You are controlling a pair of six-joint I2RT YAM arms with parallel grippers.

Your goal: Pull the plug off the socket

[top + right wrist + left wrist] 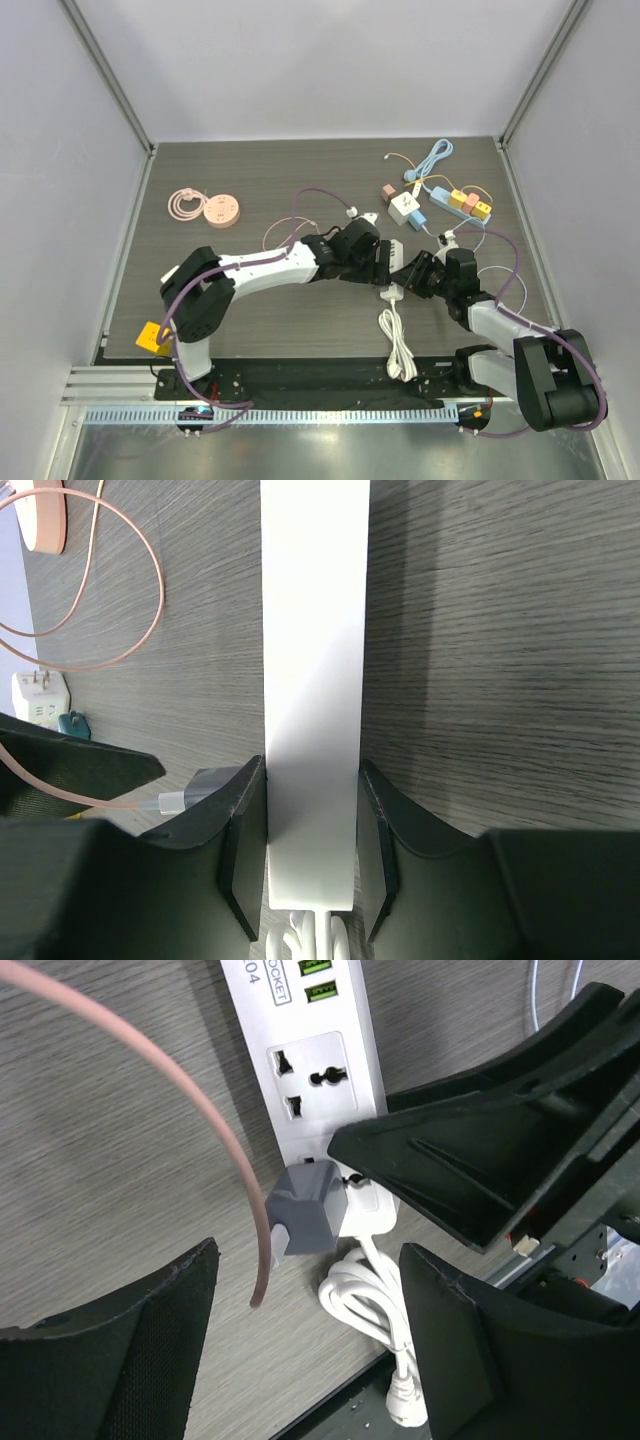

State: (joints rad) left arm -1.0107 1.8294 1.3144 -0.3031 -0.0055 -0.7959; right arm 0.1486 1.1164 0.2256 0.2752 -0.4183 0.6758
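Top external view: both arms meet over the white power strip (393, 292), which lies toward 4 o'clock from the centre of the table (250, 170), long axis running 12 to 6. The left gripper (384, 266) comes in from 9 o'clock, the right gripper (413, 276) from 3 o'clock. The strip's white cord (398, 345) trails to 6 o'clock, bundled near the table edge. A white charger (405, 207) sits off at 12 o'clock of the strip, well apart.

Right wrist view: I see the right gripper (311, 775) clenched on the power strip (312, 660), one finger pressed to each long side near the cord end. The grey plug (215, 780) shows just beyond the finger at 9 o'clock. Its pink cable (160, 580) loops away toward 10 o'clock.

Left wrist view: the grey plug (307, 1210) is seated in the power strip (320, 1060), in the outlet nearest the cord end, and is not yet pulled. The pink cable (225, 1140) arcs from it up to 11 o'clock. The left gripper (310, 1265) is spread wide and grasps nothing. Its fingers (150, 1360) flank the space at 6 o'clock of the plug, neither touching it. One finger of the right gripper lies at 3 o'clock of the plug, against the strip.
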